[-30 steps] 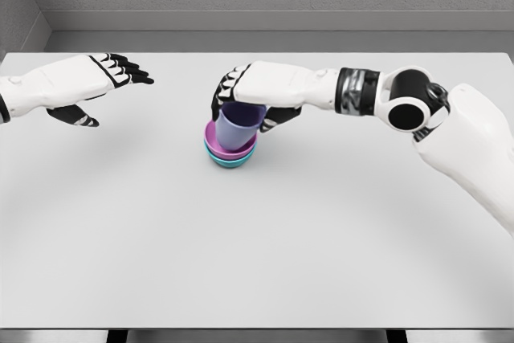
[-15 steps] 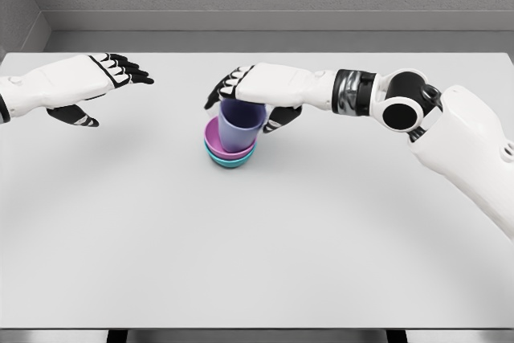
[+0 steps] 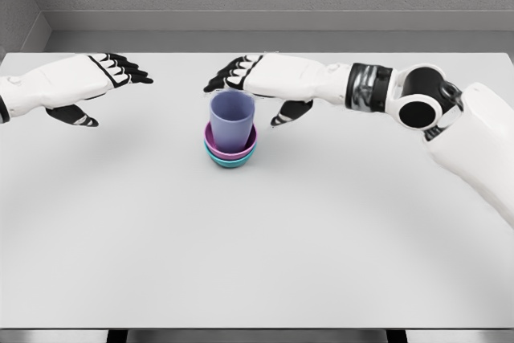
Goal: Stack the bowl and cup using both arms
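Head view is showing the right hand (image 3: 261, 86) hovering with fingers spread, gripping nothing, just above and behind the purple cup (image 3: 232, 121). Below it, the cup is standing upright in the pink bowl (image 3: 210, 139), nested in the teal bowl (image 3: 228, 161) on the tabletop (image 3: 257, 247). Far left of it, the left hand (image 3: 80, 86) is hanging open, holding nothing.

No readable text, label, brand, number or sign shows on anything here

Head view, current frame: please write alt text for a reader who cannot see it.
A lavender cup stands upright in a pink bowl nested in a teal bowl on a white table. The right hand hovers open just above and behind the cup, not touching it. The left hand hangs open at far left.
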Robot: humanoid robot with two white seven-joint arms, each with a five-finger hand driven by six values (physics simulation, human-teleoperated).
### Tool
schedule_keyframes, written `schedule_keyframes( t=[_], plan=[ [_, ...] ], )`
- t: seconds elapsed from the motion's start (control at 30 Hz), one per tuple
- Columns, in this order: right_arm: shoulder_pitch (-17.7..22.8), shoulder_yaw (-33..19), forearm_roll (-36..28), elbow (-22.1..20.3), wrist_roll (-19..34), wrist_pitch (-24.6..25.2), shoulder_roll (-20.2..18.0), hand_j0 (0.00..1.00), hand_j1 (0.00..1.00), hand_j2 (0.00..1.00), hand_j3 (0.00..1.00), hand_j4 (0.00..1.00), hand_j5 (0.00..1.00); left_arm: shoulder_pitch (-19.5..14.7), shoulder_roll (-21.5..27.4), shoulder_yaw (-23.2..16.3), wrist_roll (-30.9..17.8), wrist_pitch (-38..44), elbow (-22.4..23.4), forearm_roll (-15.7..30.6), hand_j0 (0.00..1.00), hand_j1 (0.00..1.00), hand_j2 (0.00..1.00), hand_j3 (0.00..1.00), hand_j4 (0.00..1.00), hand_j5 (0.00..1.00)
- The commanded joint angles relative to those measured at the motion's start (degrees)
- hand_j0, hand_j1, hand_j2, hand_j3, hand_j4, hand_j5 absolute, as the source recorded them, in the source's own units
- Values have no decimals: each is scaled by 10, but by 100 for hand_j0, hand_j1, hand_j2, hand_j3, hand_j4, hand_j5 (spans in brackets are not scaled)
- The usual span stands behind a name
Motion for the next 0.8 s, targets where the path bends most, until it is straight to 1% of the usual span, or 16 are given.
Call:
schedule_keyframes(
  t=[0.0, 0.03, 0.07, 0.1, 0.13, 0.17, 0.2, 0.23, 0.27, 0.3, 0.47, 0.77],
  plan=[
    [2, -55, -4, -59, 0, -3, -55, 100, 100, 100, 100, 100, 100, 1, 1, 1, 0, 1, 0, 1, 100, 100, 100, 100, 100, 100],
    [16, -77, -5, -75, 0, -8, -75, 100, 100, 100, 100, 100, 100, 1, 1, 1, 0, 1, 1, 1, 100, 100, 100, 100, 100, 100],
    [34, -94, -5, -80, 0, -24, -88, 100, 100, 100, 100, 100, 100, 1, 1, 1, 0, 1, 0, 2, 100, 100, 100, 100, 100, 100],
    [54, -107, -6, -78, 0, -47, -111, 100, 100, 100, 100, 100, 100, 1, 1, 0, 0, 1, 1, 1, 100, 100, 100, 100, 100, 100],
    [75, -118, -7, -79, 0, -63, -140, 100, 100, 100, 100, 100, 100, 1, 1, 0, 0, 1, 13, 2, 100, 100, 100, 100, 100, 100],
    [99, -150, -8, -78, 0, -84, -162, 100, 100, 100, 100, 100, 100, 3, 1, 0, 0, 1, 20, 2, 100, 100, 100, 100, 100, 100],
    [130, -187, -10, -78, 0, -104, -176, 100, 100, 100, 100, 100, 100, 3, 1, 0, 0, 1, 20, 2, 100, 100, 100, 100, 100, 100],
    [171, -232, -11, -78, 0, -110, -186, 100, 100, 100, 100, 100, 100, 3, 1, 0, 0, 1, 20, 2, 100, 100, 100, 100, 100, 100],
    [202, -259, -11, -77, 0, -110, -200, 100, 100, 100, 100, 100, 100, 3, 0, 0, 0, 1, 20, 3, 100, 100, 100, 100, 100, 100],
    [219, -270, -11, -76, 0, -110, -205, 100, 100, 100, 100, 100, 100, 3, 0, 0, 0, 1, 20, 3, 100, 100, 100, 100, 100, 100],
    [239, -273, -11, -72, 0, -110, -215, 100, 100, 100, 100, 100, 100, 5, 0, 0, 0, 1, 21, 1, 100, 100, 100, 100, 100, 100],
    [238, -272, -11, -73, 0, -110, -218, 100, 100, 100, 100, 100, 100, 8, 1, 0, 0, 1, 20, 1, 100, 100, 100, 100, 100, 100]
  ],
)
